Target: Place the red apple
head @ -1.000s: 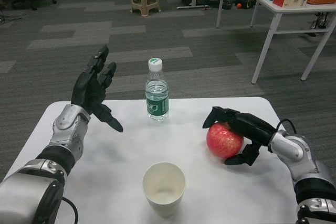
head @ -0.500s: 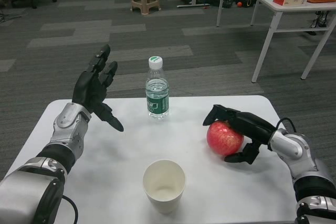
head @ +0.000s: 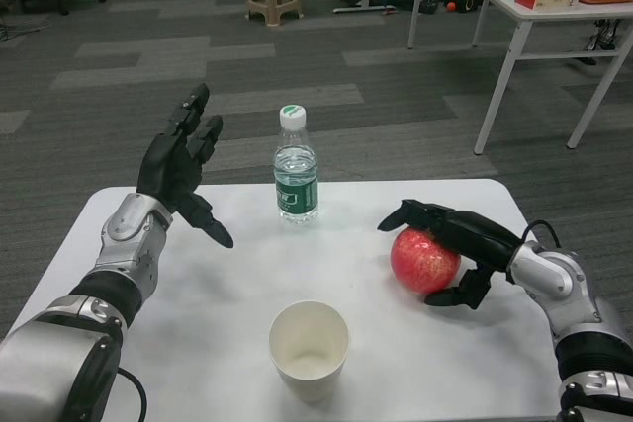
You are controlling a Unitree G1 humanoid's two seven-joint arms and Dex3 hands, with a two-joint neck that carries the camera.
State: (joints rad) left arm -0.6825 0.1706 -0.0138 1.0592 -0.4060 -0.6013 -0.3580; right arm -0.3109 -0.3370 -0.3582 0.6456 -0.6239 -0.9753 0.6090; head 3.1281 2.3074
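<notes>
The red apple (head: 424,260) sat on the white table (head: 247,274), toward its right side, and appeared to rest on the surface. The right hand (head: 457,244) was cupped over it, fingers arched across the top and far side and the thumb tucked low at the near side, so the hand was grasping the apple. To finish the placing well, I judged the hand should make sure the fruit bore fully on the table, then spread fingers and thumb together and lift straight up; a sideways pull would likely set the round apple rolling. The paper cup (head: 310,348) stood near the front edge and the water bottle (head: 296,171) further back, both well apart from the apple. The left hand (head: 181,167) was raised above the table's left side, fingers spread, holding nothing.
</notes>
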